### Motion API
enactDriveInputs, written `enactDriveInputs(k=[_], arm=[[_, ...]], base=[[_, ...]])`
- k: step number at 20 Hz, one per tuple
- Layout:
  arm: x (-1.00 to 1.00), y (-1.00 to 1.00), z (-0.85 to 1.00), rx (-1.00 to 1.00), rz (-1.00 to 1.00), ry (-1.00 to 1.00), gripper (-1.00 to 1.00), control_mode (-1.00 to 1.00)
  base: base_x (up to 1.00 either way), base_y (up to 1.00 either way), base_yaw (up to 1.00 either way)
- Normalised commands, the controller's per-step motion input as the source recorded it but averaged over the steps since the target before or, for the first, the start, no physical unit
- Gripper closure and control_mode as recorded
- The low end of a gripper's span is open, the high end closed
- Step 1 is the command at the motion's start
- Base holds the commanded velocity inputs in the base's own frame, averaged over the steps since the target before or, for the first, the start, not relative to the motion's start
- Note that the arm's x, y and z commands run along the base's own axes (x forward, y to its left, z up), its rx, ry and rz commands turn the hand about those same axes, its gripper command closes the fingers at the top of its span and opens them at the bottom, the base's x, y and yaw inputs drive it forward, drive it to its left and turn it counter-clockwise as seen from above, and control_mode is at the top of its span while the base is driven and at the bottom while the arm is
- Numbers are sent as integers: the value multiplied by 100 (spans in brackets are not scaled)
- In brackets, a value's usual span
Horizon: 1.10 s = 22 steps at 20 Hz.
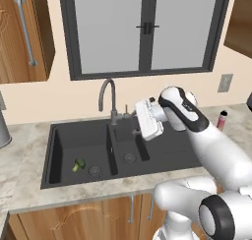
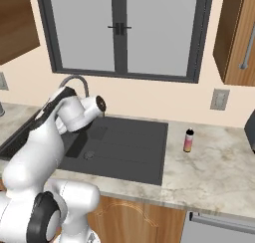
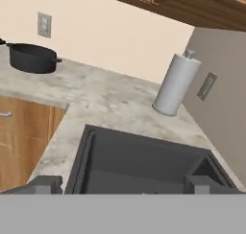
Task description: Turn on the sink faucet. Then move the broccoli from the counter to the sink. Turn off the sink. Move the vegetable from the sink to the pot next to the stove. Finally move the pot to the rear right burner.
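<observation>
The broccoli [image 1: 78,165] lies on the floor of the sink's [image 1: 59,150] large left basin, beside the drain. The dark gooseneck sink faucet [image 1: 107,94] rises behind the divider, with its small lever at its right side. My gripper [image 1: 136,125] hangs just right of the faucet base, over the small basin, pointing left. In the hand view the gripper [image 3: 124,185] is open with nothing between its fingertips [image 3: 48,184], looking across the sink [image 3: 144,163]. The dark pot [image 3: 31,57] stands far off on the counter [image 3: 110,103].
A roll of paper towels on a holder stands on the counter beyond the sink's far corner, also at the left edge [image 1: 2,131]. A small pink bottle [image 2: 189,140] stands on the counter right of the drainboard [image 2: 129,142]. A window and wall cabinets are behind.
</observation>
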Motion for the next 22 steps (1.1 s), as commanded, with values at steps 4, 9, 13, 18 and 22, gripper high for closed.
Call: enactDriveInputs(k=[4,9,13,18,22], arm=[[-35,23,0,-4,-18,25,-100,-100],[-13,39,-13,-2,-23,23,-100,-100],[0,55,-31,-5,-24,14,-100,-100],[1,53,-26,-14,-15,4,-100,-100],[0,10,-20,-10,0,0,-100,-100]], base=[[0,0,0],[0,0,0],[0,0,0],[0,0,0],[0,0,0]])
